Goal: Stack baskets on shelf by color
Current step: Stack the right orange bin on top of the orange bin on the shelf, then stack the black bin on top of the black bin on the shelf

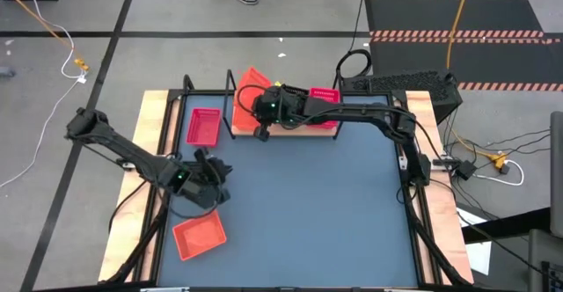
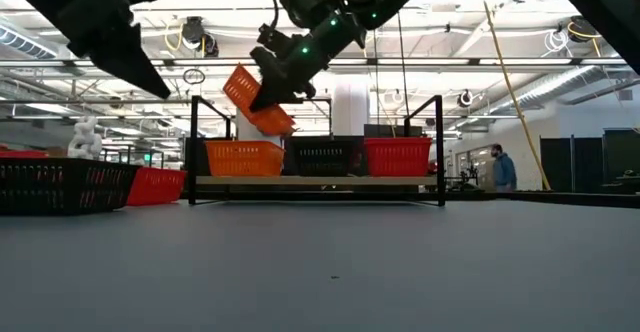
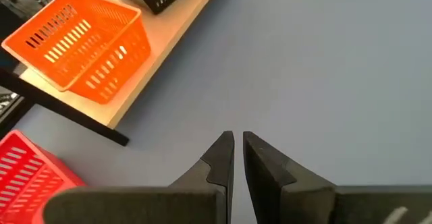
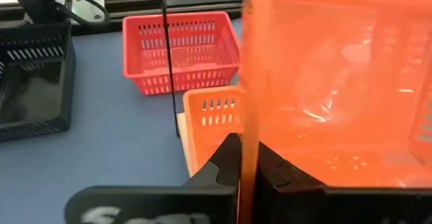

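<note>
Orange basket [image 2: 258, 100] hangs tilted in my right gripper [image 4: 248, 158], whose fingers pinch its thin wall between them — the wall runs straight up through the closed gap in the right wrist view, with the basket's body spreading off to one side. From the low camera I see it held above the left end of the shelf [image 2: 320, 181], over a second orange basket [image 2: 244, 158] that sits upright on the board. Beside that one on the board stand a black basket [image 2: 322, 156] in the middle and a pink basket [image 2: 397, 156] at the right end.

My left gripper [image 3: 237, 158] hovers over bare tabletop [image 1: 317, 204] at the left front, fingers nearly together with only a narrow slit and nothing between them. From above, another orange basket [image 1: 200, 237] lies on the table just in front of that gripper, and a pink one [image 1: 203, 127] rests on the table just left of the shelf.
</note>
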Robot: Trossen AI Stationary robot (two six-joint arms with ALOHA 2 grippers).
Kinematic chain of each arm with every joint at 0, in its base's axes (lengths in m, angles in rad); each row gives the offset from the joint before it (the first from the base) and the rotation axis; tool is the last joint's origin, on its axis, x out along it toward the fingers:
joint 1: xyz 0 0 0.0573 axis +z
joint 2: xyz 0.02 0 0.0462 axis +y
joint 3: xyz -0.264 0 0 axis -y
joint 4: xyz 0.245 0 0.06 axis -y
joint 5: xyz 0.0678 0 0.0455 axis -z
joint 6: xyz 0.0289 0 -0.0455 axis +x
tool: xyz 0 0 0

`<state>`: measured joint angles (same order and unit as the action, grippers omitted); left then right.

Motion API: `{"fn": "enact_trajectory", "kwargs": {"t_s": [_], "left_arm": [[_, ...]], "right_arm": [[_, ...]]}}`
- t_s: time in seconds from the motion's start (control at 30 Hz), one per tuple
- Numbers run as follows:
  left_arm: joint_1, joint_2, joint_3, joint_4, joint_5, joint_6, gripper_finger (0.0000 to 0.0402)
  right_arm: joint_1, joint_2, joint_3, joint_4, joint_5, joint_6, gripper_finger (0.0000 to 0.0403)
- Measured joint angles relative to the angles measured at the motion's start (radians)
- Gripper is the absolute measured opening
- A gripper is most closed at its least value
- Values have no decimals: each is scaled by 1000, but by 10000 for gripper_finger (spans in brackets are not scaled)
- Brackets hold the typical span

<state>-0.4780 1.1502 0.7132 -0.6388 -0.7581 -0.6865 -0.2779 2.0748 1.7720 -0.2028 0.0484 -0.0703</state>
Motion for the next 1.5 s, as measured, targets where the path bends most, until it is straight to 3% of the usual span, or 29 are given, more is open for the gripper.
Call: {"fn": "enact_trajectory", "kwargs": {"t_s": [0.37, 0.93, 1.1, 1.3, 1.4, 1.5], "left_arm": [[-70, 17, 0, -2, -12, -77, 37], [-101, 17, 0, -1, -50, -127, 37], [-115, 16, 0, -41, -46, -168, 37], [-135, 16, 0, -156, 51, -346, 37], [-154, 16, 0, -199, 62, -416, 37], [-186, 16, 0, -276, 102, -465, 37]], "right_arm": [[3, 16, 0, -10, -27, 1, 15], [4, 16, -1, -40, -25, -6, 109], [42, -13, -1, -43, -50, -85, 118], [124, -13, -3, -72, -138, -132, 118], [171, -15, -45, 38, -253, -247, 118], [226, -14, -130, 235, -218, -388, 118]]}}
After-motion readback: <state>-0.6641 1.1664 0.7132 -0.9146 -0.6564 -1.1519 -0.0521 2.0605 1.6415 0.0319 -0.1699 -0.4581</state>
